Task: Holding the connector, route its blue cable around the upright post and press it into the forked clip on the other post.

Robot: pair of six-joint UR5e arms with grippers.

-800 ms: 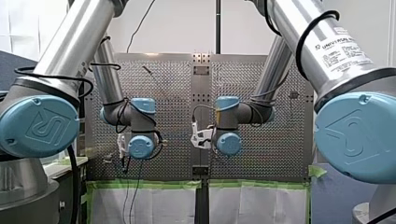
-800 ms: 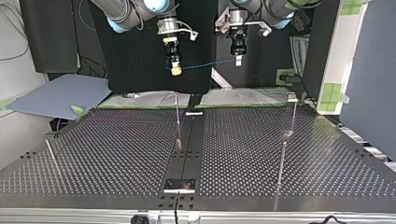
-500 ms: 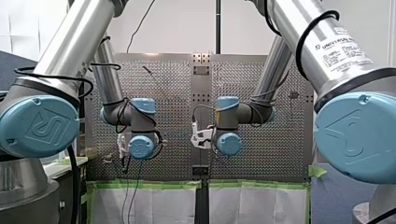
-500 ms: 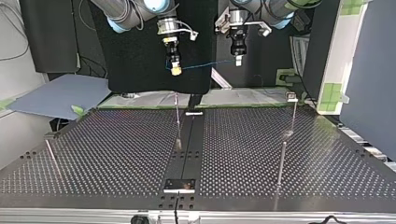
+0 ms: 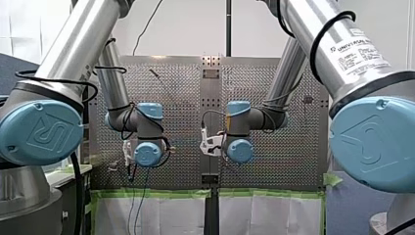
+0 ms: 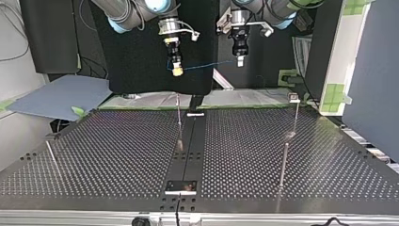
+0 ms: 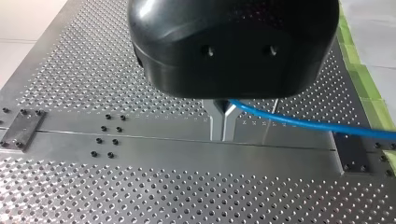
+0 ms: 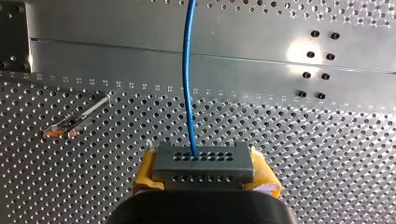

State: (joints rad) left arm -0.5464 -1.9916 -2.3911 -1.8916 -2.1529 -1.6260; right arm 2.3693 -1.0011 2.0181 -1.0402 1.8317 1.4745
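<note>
High above the table's far edge in the top view, my right gripper [image 6: 177, 70] is shut on the connector. In the right wrist view the dark grey connector [image 8: 203, 161] sits between yellow pads [image 8: 145, 171], and the blue cable [image 8: 187, 84] leaves it ahead. The cable [image 6: 207, 65] spans to my left gripper [image 6: 240, 60]. In the left wrist view my left gripper [image 7: 222, 133] has its metal fingers shut on the blue cable [image 7: 299, 122]. An upright post [image 6: 179, 120] stands at the table's middle. A post with a clip head [image 6: 294, 98] stands at the view's right.
Another thin post [image 6: 283, 167] stands nearer in the top view, at its right, and a leaning rod [image 6: 51, 157] at its left. A dark centre strip [image 6: 190, 150] runs down the perforated table [image 6: 117, 155]. Green tape and white sheets line the far edge.
</note>
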